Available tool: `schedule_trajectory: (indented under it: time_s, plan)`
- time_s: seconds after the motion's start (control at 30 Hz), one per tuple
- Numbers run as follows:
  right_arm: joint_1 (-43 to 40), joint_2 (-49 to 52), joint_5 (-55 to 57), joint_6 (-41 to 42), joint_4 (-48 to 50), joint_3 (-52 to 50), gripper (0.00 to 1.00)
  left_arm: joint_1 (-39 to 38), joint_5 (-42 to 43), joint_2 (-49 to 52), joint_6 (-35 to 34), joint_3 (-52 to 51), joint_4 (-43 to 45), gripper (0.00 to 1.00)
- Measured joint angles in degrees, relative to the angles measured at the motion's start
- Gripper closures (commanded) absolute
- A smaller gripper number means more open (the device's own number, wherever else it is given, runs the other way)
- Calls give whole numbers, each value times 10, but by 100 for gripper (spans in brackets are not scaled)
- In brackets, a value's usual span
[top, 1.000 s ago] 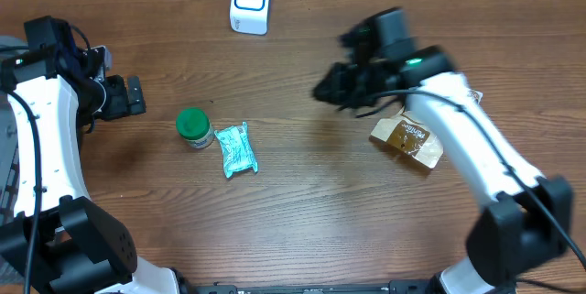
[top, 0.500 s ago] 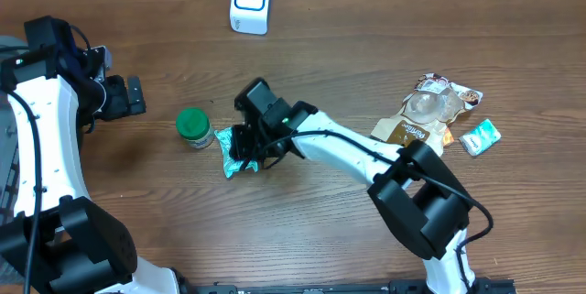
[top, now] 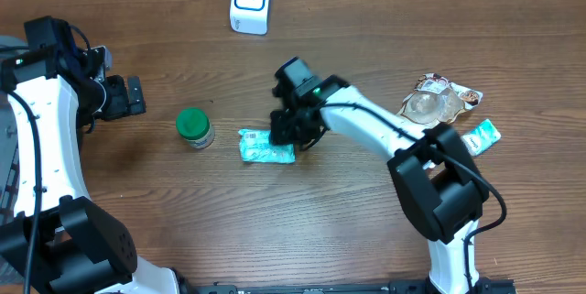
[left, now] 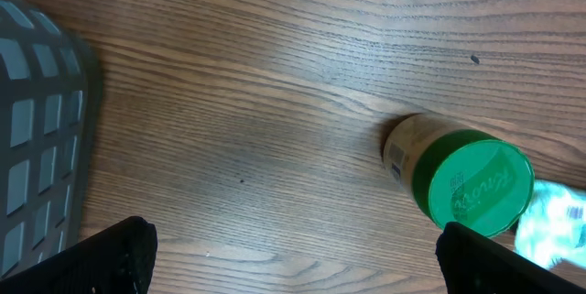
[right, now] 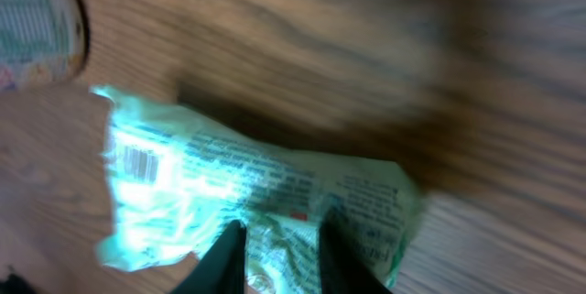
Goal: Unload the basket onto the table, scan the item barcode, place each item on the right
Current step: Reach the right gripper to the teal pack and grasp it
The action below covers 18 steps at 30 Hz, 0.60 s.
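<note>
The teal packet [top: 265, 146] is seen just left of centre in the overhead view, lying lengthwise across the wooden table [top: 302, 221]. The right gripper [top: 287, 131] is set down on the packet's right end, with the arm stretched in from the lower right of the frame. In the right wrist view the two dark fingers [right: 229, 253] are drawn close together, and a fold of the crinkled packet [right: 229, 184] is pinched between them; a narrow grip on the packet is what is shown. A small barcode [right: 138, 160] is visible on the packet's left end, facing up.

The white scanner [top: 250, 2] is found at the top centre of the overhead frame, well apart from the packet. A green-lidded jar [top: 193, 127] stands near the packet's left end, not touching it. At the right edge, a pile of snack wrappers [top: 434, 100] and a small teal sachet [top: 481, 136] are seen.

The left gripper [top: 128, 97] is held at the left of the frame, jaws spread wide and nothing between them. In its own wrist view the jar [left: 461, 184] is seen at the right, and a grey plastic basket [left: 37, 157] at the left edge.
</note>
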Motion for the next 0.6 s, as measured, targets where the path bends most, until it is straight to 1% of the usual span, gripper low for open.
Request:
schedule_trajectory:
  time_s: [0.1, 0.13, 0.27, 0.37, 0.4, 0.47, 0.53, 0.6]
  plan:
    - [-24, 0, -28, -24, -38, 22, 58, 0, 0, 0, 0, 0, 0, 0]
    - [-33, 0, -39, -28, -61, 36, 46, 0, 0, 0, 0, 0, 0, 0]
    - [-54, -2, -58, -45, -104, 63, 34, 0, 0, 0, 0, 0, 0, 0]
    - [-62, -2, -42, -25, -131, 63, 33, 0, 0, 0, 0, 0, 0, 0]
    - [-66, -2, -37, -1, -126, 56, 33, 0, 0, 0, 0, 0, 0, 0]
    - [-69, -2, -47, 27, -76, 26, 36, 0, 0, 0, 0, 0, 0, 0]
    - [-66, -1, -65, 54, -22, -12, 42, 0, 0, 0, 0, 0, 0, 0]
    - [-61, -1, -78, 80, 22, -40, 55, 0, 0, 0, 0, 0, 0, 0]
